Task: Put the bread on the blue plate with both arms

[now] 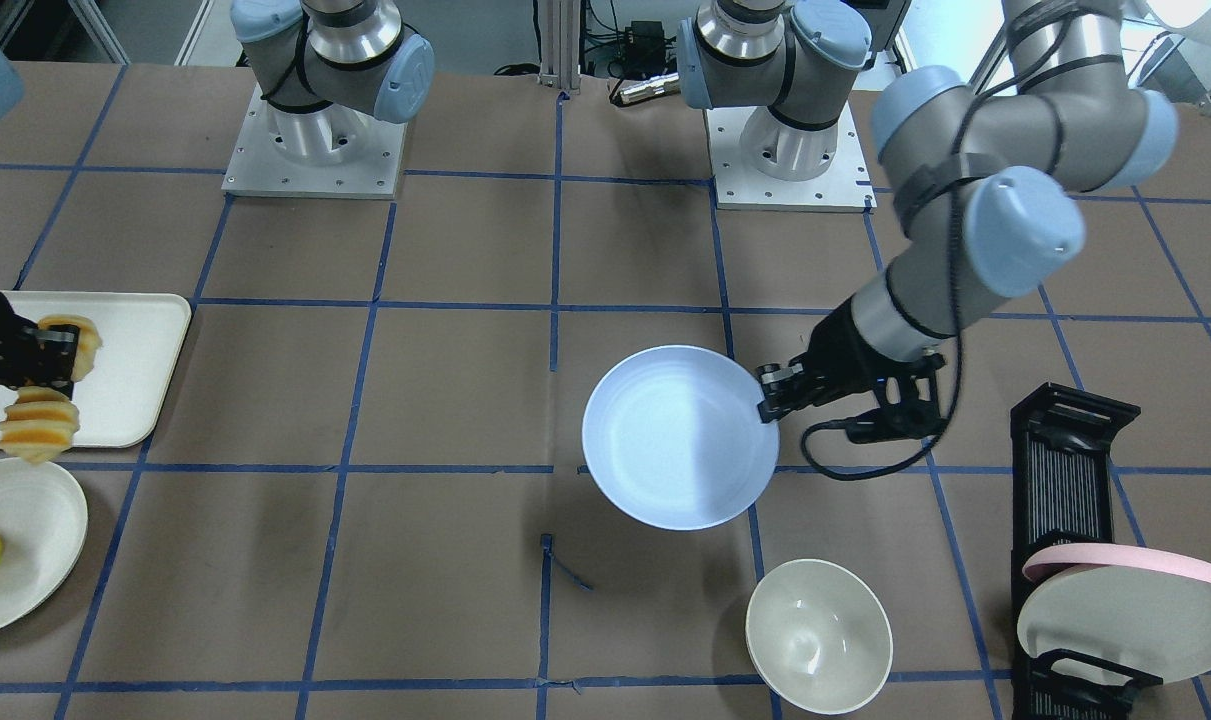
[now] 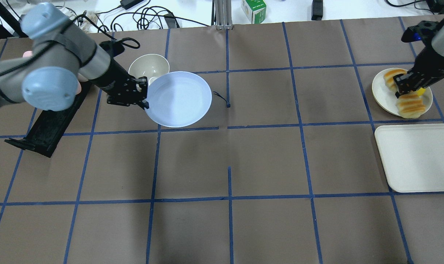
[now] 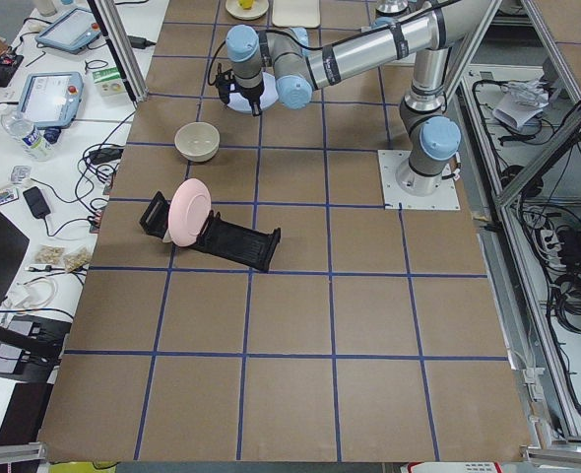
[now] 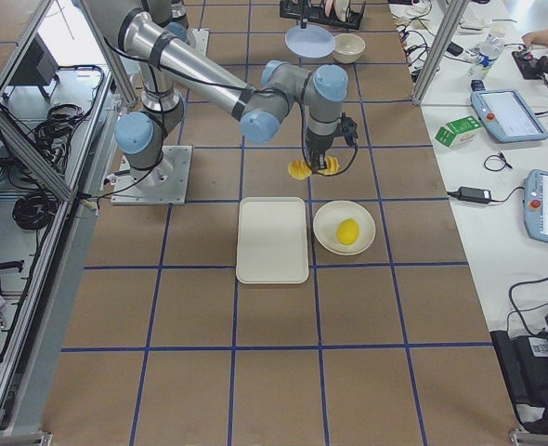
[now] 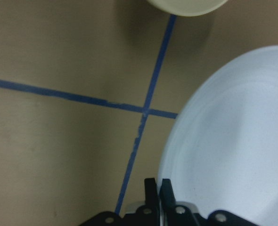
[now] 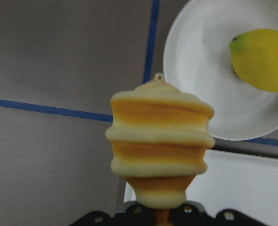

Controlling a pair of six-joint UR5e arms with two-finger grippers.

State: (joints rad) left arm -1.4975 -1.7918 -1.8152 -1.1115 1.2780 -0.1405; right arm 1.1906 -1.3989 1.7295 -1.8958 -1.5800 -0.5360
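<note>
The brown paper-covered desk (image 2: 265,165) nearest the robot's base runs in broad squares of blue tape, a wide stretch between the two arms. Toward the right lies the cream rectangular tray (image 2: 419,157), its outer end cut off by the overhead view. Just past the tray's far corner, the right gripper (image 2: 403,88) pinches the ridged orange-and-yellow bread (image 2: 410,104) around its middle. It holds the bread off the desk, beside the round white plate (image 2: 380,91) that carries the yellow-green fruit (image 6: 264,59).

On the left, the left gripper (image 2: 145,96) is pressed onto the rim of the round pale blue plate (image 2: 178,99). I see that plate held above its own shadow, well apart from the bread. The deep white bowl (image 2: 148,66) sits just beside its far edge. The black rack (image 2: 46,132) with the pink-rimmed cream plate (image 1: 1130,600) stands outboard, under the left arm.

Beyond the desk's far edge are cables and a green-and-white carton (image 2: 253,10); its printing is too small to read.
</note>
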